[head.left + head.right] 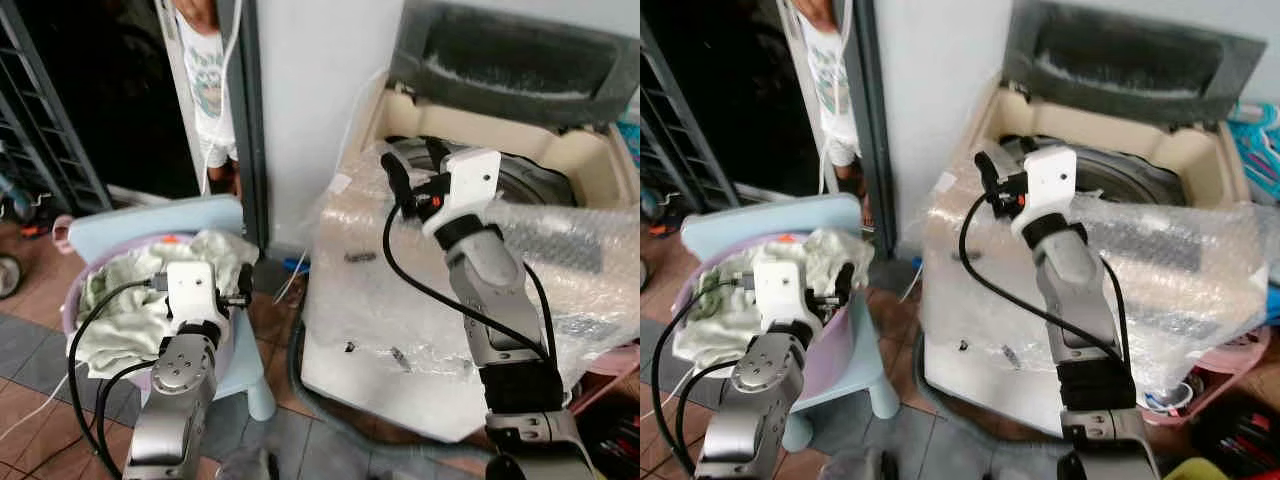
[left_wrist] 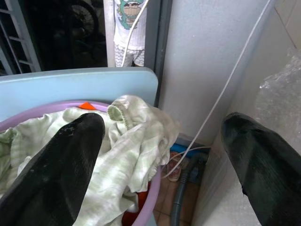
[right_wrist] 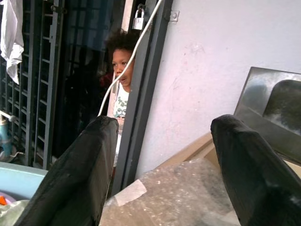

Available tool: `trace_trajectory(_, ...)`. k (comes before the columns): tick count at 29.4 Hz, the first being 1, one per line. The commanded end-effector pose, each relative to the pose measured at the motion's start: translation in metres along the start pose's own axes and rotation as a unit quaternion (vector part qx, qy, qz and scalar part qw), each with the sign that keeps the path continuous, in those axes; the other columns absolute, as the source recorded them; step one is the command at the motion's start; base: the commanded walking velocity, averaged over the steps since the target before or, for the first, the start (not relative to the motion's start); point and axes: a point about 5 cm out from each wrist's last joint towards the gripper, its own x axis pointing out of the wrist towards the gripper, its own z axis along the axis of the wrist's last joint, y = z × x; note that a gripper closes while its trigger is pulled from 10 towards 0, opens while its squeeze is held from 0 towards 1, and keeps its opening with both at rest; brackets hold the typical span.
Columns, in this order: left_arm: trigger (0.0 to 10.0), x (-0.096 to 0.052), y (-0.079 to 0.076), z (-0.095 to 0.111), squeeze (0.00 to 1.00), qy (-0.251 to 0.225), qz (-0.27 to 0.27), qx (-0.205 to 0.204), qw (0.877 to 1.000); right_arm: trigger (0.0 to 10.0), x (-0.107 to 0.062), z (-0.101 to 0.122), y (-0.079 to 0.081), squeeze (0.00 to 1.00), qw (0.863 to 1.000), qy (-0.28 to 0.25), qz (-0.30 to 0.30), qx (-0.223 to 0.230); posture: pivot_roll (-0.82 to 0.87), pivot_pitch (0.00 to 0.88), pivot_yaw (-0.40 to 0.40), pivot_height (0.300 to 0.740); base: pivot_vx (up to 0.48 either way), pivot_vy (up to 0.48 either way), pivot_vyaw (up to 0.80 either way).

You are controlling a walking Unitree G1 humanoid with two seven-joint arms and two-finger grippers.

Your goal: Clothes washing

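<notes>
Left gripper (image 2: pixel 160 165) hovers over the pale green clothes (image 1: pixel 120 300) heaped in the purple basket (image 2: pixel 141 214) on a light blue chair (image 1: pixel 250 385), fingers (image 2: pixel 61 169) apart. Right gripper (image 3: pixel 162 174) is raised at the lip of the open, bubble-wrapped washing machine (image 1: pixel 400 330), fingers (image 3: pixel 75 174) apart. A person (image 1: pixel 210 90) stands in the doorway behind.

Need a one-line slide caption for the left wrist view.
Open left claw over pale green clothes in a purple basin on a blue chair, beside the bubble-wrapped washer.
</notes>
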Motion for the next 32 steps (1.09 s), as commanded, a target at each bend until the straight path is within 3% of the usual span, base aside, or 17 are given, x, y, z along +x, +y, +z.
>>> trace_trajectory(1, 10.0, 0.0, -0.007, 0.004, 0.0, -0.004, -0.012, -0.004, 1.0, 10.0, -0.005, 0.0, -0.003, 1.0, 1.0, 0.009, -0.013, -0.001, 0.0, 0.0, -0.018, 0.74, 0.0, 0.48, 0.8)
trace_trajectory(11, 10.0, -0.001, -0.005, 0.004, 0.0, -0.005, -0.003, 0.0, 1.0, 10.0, -0.005, -0.001, 0.011, 1.0, 1.0, 0.018, 0.0, 0.016, 0.02, 0.0, -0.022, 0.74, 0.0, 0.469, 0.8)
trace_trajectory(12, 10.0, -0.001, -0.005, 0.006, 0.0, -0.011, -0.002, 0.003, 1.0, 10.0, -0.005, -0.002, 0.011, 0.84, 1.0, 0.021, 0.002, 0.016, 0.02, 0.0, -0.022, 0.74, 0.0, 0.0, 0.0)
trace_trajectory(13, 10.0, -0.001, -0.005, 0.006, 0.0, -0.016, -0.001, 0.005, 1.0, 10.0, -0.005, -0.003, 0.012, 0.84, 1.0, 0.023, 0.003, 0.016, 0.02, 0.0, -0.023, 0.74, 0.0, 0.0, 0.0)
trace_trajectory(14, 10.0, -0.001, -0.004, 0.007, 0.0, -0.018, 0.002, 0.006, 1.0, 10.0, -0.007, -0.006, 0.012, 0.0, 0.999, 0.032, 0.0, 0.014, 0.02, 0.0, -0.023, 0.74, 0.0, 0.0, 0.0)
trace_trajectory(17, 10.0, -0.002, -0.002, 0.008, 0.0, -0.024, 0.007, 0.007, 1.0, 10.0, -0.013, -0.014, 0.012, 0.0, 0.998, 0.052, -0.007, 0.019, 0.02, 0.0, -0.024, 0.74, 0.0, 0.0, 0.0)
trace_trajectory(26, 10.0, -0.005, 0.018, 0.001, 0.0, -0.007, 0.04, -0.009, 0.999, 10.0, -0.059, -0.067, 0.023, 0.0, 0.981, 0.187, -0.012, 0.045, 0.01, 0.0, -0.027, 0.74, 0.0, 0.0, 0.0)
trace_trajectory(32, 10.0, -0.004, 0.017, 0.001, 0.0, -0.007, 0.036, -0.008, 0.999, 10.0, -0.068, -0.077, 0.023, 0.0, 0.975, 0.216, -0.015, 0.039, 0.01, 0.0, -0.023, 0.74, 0.289, 0.0, 0.0)
